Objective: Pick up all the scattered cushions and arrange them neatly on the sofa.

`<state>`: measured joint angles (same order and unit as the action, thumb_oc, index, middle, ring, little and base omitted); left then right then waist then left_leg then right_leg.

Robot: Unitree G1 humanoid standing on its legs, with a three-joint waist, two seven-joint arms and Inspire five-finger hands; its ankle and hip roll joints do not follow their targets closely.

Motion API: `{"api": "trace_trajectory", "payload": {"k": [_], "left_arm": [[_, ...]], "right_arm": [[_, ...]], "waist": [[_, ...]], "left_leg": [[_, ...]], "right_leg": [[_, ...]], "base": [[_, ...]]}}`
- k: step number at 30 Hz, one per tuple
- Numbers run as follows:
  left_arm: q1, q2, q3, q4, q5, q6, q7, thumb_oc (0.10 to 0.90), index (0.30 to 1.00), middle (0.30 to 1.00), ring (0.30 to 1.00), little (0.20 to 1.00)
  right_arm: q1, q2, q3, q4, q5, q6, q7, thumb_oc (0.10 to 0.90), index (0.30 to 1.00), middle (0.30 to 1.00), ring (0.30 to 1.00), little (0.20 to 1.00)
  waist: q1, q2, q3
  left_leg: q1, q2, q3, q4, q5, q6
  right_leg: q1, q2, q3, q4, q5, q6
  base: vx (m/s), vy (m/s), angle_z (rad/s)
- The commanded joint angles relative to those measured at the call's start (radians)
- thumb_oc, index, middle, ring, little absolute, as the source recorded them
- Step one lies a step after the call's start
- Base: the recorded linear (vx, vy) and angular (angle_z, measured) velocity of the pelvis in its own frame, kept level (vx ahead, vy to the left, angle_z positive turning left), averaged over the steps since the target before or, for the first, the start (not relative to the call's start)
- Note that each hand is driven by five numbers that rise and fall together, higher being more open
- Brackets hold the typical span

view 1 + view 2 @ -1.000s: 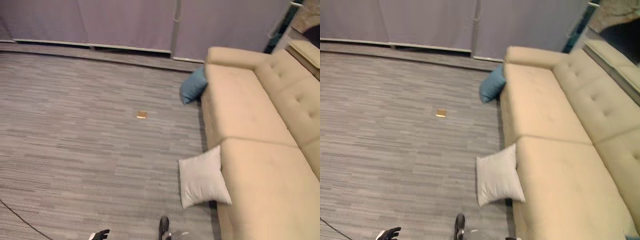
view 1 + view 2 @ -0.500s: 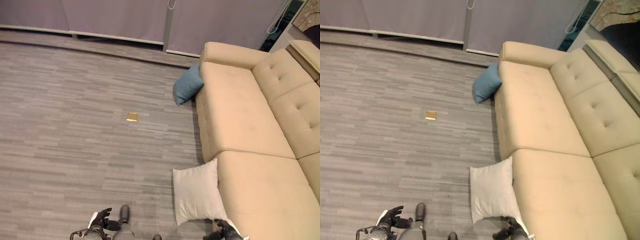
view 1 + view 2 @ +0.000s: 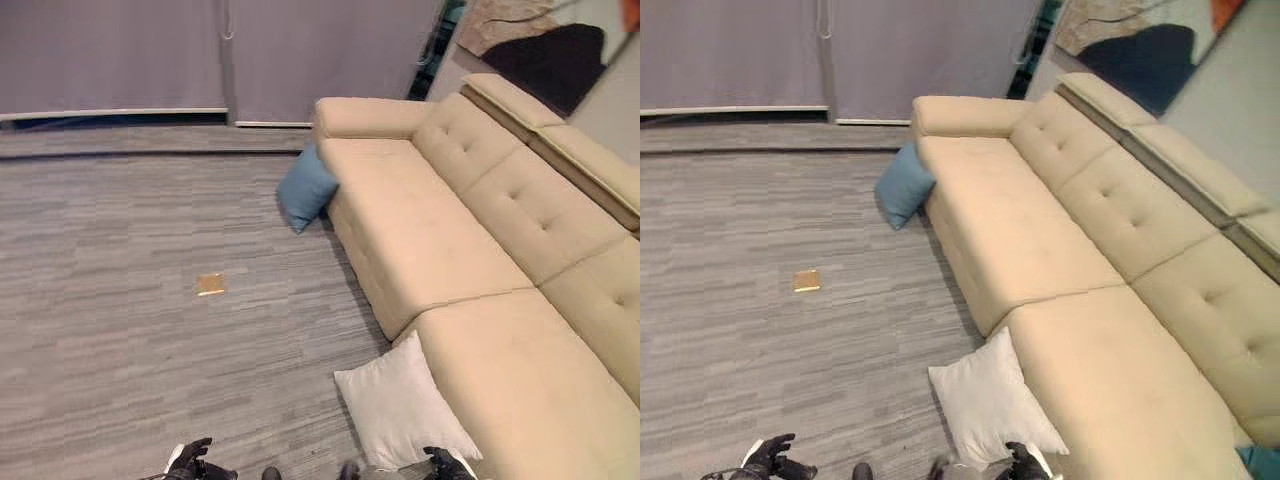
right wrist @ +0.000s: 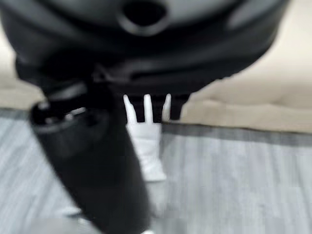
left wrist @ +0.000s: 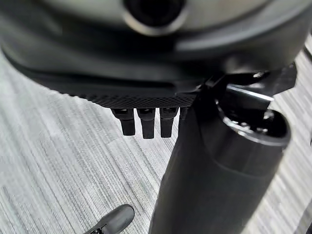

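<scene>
Hanging empty at the bottom edge, left of centre: left hand (image 3: 192,462), fingers (image 5: 142,123) loose and straight over bare floor (image 3: 110,350). Hanging at the bottom edge right of centre: right hand (image 3: 1023,462), fingers (image 4: 146,111) straight too, gripping nothing, sitting just at the lower corner of the white cushion (image 3: 990,402). Lying on the floor in the lower middle, that white cushion, leaning against the front of the sofa (image 3: 480,300). Resting in the upper middle, blue cushion (image 3: 305,188), propped against the sofa's far end by the armrest. Lying well apart on the floor at centre left, small tan square (image 3: 210,284). Running along the top, grey curtains (image 3: 150,50).
</scene>
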<state>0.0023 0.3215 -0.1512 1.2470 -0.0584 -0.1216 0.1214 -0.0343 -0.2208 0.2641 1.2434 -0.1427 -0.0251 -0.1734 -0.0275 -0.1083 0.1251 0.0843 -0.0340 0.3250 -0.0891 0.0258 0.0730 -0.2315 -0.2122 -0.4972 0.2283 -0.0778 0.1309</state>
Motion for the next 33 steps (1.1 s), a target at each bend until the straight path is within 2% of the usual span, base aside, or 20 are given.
{"api": "trace_trajectory", "payload": {"k": [1, 2, 4, 5, 6, 7, 8, 11, 12, 13, 14, 15, 16, 17, 18, 20, 22, 27, 31, 33], "left_arm": [[-0.035, 0.027, 0.021, -0.014, -0.004, -0.019, 0.010, 0.800, 0.900, 0.900, 0.900, 0.900], [-0.035, 0.028, 0.020, -0.013, 0.003, -0.019, 0.008, 0.800, 0.900, 0.900, 0.900, 0.900], [-0.025, 0.022, 0.018, -0.012, 0.016, -0.020, -0.002, 0.800, 0.900, 0.900, 0.900, 0.900], [-0.025, 0.018, 0.012, -0.009, 0.021, -0.020, -0.001, 0.800, 0.900, 0.900, 0.900, 0.900], [-0.026, 0.017, 0.001, -0.014, 0.031, -0.020, -0.007, 0.800, 0.900, 0.900, 0.900, 0.900], [-0.026, 0.017, 0.001, -0.014, 0.031, -0.020, -0.007, 0.800, 0.900, 0.900, 0.900, 0.900], [-0.036, 0.010, -0.006, -0.018, 0.020, -0.020, -0.004, 0.800, 0.900, 0.900, 0.900, 0.900], [-0.037, -0.006, -0.013, -0.014, 0.006, -0.020, -0.003, 0.800, 0.900, 0.900, 0.900, 0.900], [-0.037, -0.006, -0.013, -0.014, 0.006, -0.021, -0.003, 0.800, 0.900, 0.900, 0.900, 0.900], [-0.039, -0.012, -0.020, -0.015, 0.004, -0.022, 0.000, 0.800, 0.900, 0.900, 0.900, 0.900], [-0.040, -0.012, -0.020, -0.015, 0.004, -0.022, 0.000, 0.800, 0.900, 0.900, 0.900, 0.900], [-0.042, -0.017, -0.020, -0.009, -0.011, -0.026, 0.003, 0.800, 0.900, 0.900, 0.900, 0.900], [-0.045, -0.021, -0.018, -0.008, -0.026, -0.029, 0.007, 0.800, 0.900, 0.900, 0.900, 0.900], [-0.045, -0.021, -0.018, -0.007, -0.026, -0.029, 0.007, 0.800, 0.900, 0.900, 0.900, 0.900], [-0.051, -0.029, -0.018, -0.006, -0.048, -0.032, 0.013, 0.800, 0.900, 0.900, 0.900, 0.900], [-0.052, -0.034, -0.019, -0.004, -0.052, -0.033, 0.012, 0.800, 0.900, 0.900, 0.900, 0.900], [-0.037, -0.044, -0.012, 0.008, -0.041, -0.026, 0.001, 0.800, 0.900, 0.900, 0.900, 0.900], [-0.031, -0.041, -0.015, 0.011, -0.023, -0.024, -0.007, 0.800, 0.900, 0.900, 0.900, 0.900], [-0.036, -0.033, -0.016, 0.005, -0.018, -0.024, -0.008, 0.800, 0.900, 0.900, 0.900, 0.900], [-0.044, -0.020, -0.016, 0.002, -0.024, -0.024, -0.004, 0.800, 0.900, 0.900, 0.900, 0.900]], "right_arm": [[-0.052, -0.025, 0.008, -0.007, 0.000, -0.015, -0.009, 0.800, 0.900, 0.900, 0.900, 0.900], [-0.045, -0.027, 0.005, -0.007, 0.004, -0.015, -0.008, 0.800, 0.900, 0.900, 0.900, 0.900], [-0.029, -0.034, -0.002, 0.001, 0.017, -0.015, -0.010, 0.800, 0.900, 0.900, 0.900, 0.900], [-0.026, -0.034, -0.008, 0.003, 0.024, -0.017, -0.012, 0.800, 0.900, 0.900, 0.900, 0.900], [-0.024, -0.042, -0.005, 0.004, 0.026, -0.019, -0.017, 0.800, 0.900, 0.900, 0.900, 0.900], [-0.024, -0.042, -0.005, 0.004, 0.026, -0.019, -0.017, 0.800, 0.900, 0.900, 0.900, 0.900], [-0.028, -0.048, -0.003, 0.000, 0.046, -0.020, -0.013, 0.800, 0.900, 0.900, 0.900, 0.900], [-0.033, -0.059, -0.002, -0.002, 0.050, -0.021, -0.016, 0.800, 0.900, 0.900, 0.900, 0.900], [-0.033, -0.059, -0.003, -0.002, 0.050, -0.021, -0.016, 0.800, 0.900, 0.900, 0.900, 0.900], [-0.037, -0.065, 0.001, -0.003, 0.050, -0.022, -0.021, 0.800, 0.900, 0.900, 0.900, 0.900], [-0.037, -0.064, 0.000, -0.003, 0.050, -0.022, -0.021, 0.800, 0.900, 0.900, 0.900, 0.900], [-0.040, -0.068, 0.003, -0.002, 0.049, -0.025, -0.025, 0.800, 0.900, 0.900, 0.900, 0.900], [-0.043, -0.069, 0.002, 0.002, 0.049, -0.026, -0.029, 0.800, 0.900, 0.900, 0.900, 0.900], [-0.044, -0.069, 0.002, 0.002, 0.050, -0.026, -0.029, 0.800, 0.900, 0.900, 0.900, 0.900], [-0.046, -0.074, -0.001, 0.006, 0.053, -0.026, -0.033, 0.800, 0.900, 0.900, 0.900, 0.900], [-0.046, -0.076, -0.001, 0.007, 0.052, -0.026, -0.033, 0.800, 0.900, 0.900, 0.900, 0.900], [-0.037, -0.072, -0.010, 0.015, 0.046, -0.021, -0.026, 0.800, 0.900, 0.900, 0.900, 0.900], [-0.041, -0.056, -0.006, 0.016, 0.040, -0.010, -0.017, 0.800, 0.900, 0.900, 0.900, 0.900], [-0.050, -0.050, -0.002, 0.009, 0.039, -0.007, -0.016, 0.800, 0.900, 0.900, 0.900, 0.900], [-0.072, -0.048, 0.008, -0.009, 0.031, -0.015, -0.021, 0.800, 0.900, 0.900, 0.900, 0.900]], "waist": [[0.018, -0.009, 0.005], [0.008, -0.018, -0.004], [-0.001, -0.034, -0.026], [-0.007, -0.040, -0.028], [-0.003, -0.053, -0.022], [-0.003, -0.053, -0.022], [0.005, -0.056, -0.012], [0.017, -0.061, -0.013], [0.015, -0.064, -0.015], [0.026, -0.057, -0.011], [0.025, -0.059, -0.014], [0.044, -0.046, -0.007], [0.050, -0.044, -0.007], [0.050, -0.044, -0.005], [0.058, -0.037, -0.001], [0.057, -0.033, 0.002], [0.046, -0.010, -0.022], [0.036, 0.004, -0.026], [0.039, 0.012, -0.020], [0.070, 0.029, -0.001]], "left_leg": [[0.016, 0.052, -0.129, 0.108, -0.167, -0.075], [0.024, 0.046, -0.135, 0.111, -0.174, -0.080], [0.026, 0.050, -0.111, 0.174, -0.194, -0.100], [0.013, 0.067, -0.103, 0.238, -0.181, -0.121], [-0.033, 0.102, -0.094, 0.398, -0.146, -0.146], [-0.033, 0.102, -0.094, 0.398, -0.146, -0.146], [-0.087, 0.102, -0.127, 0.492, -0.126, -0.143], [-0.134, 0.076, -0.201, 0.424, -0.169, -0.123], [-0.135, 0.073, -0.201, 0.418, -0.164, -0.122], [-0.141, 0.073, -0.251, 0.328, -0.164, -0.125], [-0.143, 0.071, -0.252, 0.323, -0.159, -0.125], [-0.154, 0.051, -0.370, 0.236, -0.115, -0.136], [-0.177, 0.035, -0.434, 0.223, -0.092, -0.142], [-0.175, 0.035, -0.435, 0.223, -0.092, -0.142], [-0.200, 0.008, -0.528, 0.208, -0.066, -0.151], [-0.204, 0.001, -0.543, 0.210, -0.061, -0.152], [-0.140, 0.020, -0.515, 0.136, -0.065, -0.137], [-0.087, 0.018, -0.428, 0.105, -0.072, -0.101], [-0.071, 0.013, -0.381, 0.089, -0.076, -0.083], [-0.068, 0.029, -0.315, 0.071, -0.074, -0.080]], "right_leg": [[0.115, 0.059, 0.050, -0.058, 0.080, 0.000], [0.130, 0.086, 0.092, -0.091, 0.076, -0.002], [0.187, 0.122, 0.127, -0.166, 0.075, -0.018], [0.205, 0.134, 0.147, -0.187, 0.078, -0.026], [0.241, 0.150, 0.167, -0.220, 0.081, -0.046], [0.241, 0.150, 0.167, -0.220, 0.081, -0.046], [0.258, 0.167, 0.210, -0.232, 0.069, -0.066], [0.274, 0.170, 0.275, -0.241, 0.057, -0.056], [0.270, 0.167, 0.275, -0.241, 0.058, -0.055], [0.283, 0.173, 0.319, -0.240, 0.046, -0.051], [0.280, 0.171, 0.318, -0.240, 0.047, -0.051], [0.293, 0.191, 0.373, -0.234, 0.037, -0.054], [0.292, 0.197, 0.397, -0.233, 0.036, -0.056], [0.295, 0.197, 0.396, -0.233, 0.036, -0.056], [0.300, 0.208, 0.443, -0.231, 0.033, -0.054], [0.304, 0.208, 0.460, -0.227, 0.031, -0.052], [0.302, 0.208, 0.500, -0.214, 0.022, -0.041], [0.262, 0.174, 0.562, -0.167, 0.040, -0.009], [0.227, 0.161, 0.573, -0.143, 0.056, 0.015], [0.183, 0.107, 0.383, -0.099, 0.061, 0.016]], "base": [[0.16, -0.053, -0.77], [0.22, -0.089, -0.28], [0.26, -0.126, 0.18], [0.18, -0.156, 0.07], [0.12, -0.123, -0.15], [0.09, -0.107, -0.34], [0.03, -0.014, -0.46], [0.07, 0.045, -0.85], [0.12, 0.103, -1.17], [0.08, 0.068, -0.99], [0.16, 0.131, -0.65], [0.11, 0.089, -0.65], [0.11, 0.089, -0.61], [0.08, 0.106, -0.77], [0.05, 0.079, -1.03], [0.06, 0.119, -1.03], [0.12, 0.299, -0.73], [0.04, 0.239, -0.68], [-0.04, 0.134, -0.96], [-0.11, 0.101, -0.89]]}}
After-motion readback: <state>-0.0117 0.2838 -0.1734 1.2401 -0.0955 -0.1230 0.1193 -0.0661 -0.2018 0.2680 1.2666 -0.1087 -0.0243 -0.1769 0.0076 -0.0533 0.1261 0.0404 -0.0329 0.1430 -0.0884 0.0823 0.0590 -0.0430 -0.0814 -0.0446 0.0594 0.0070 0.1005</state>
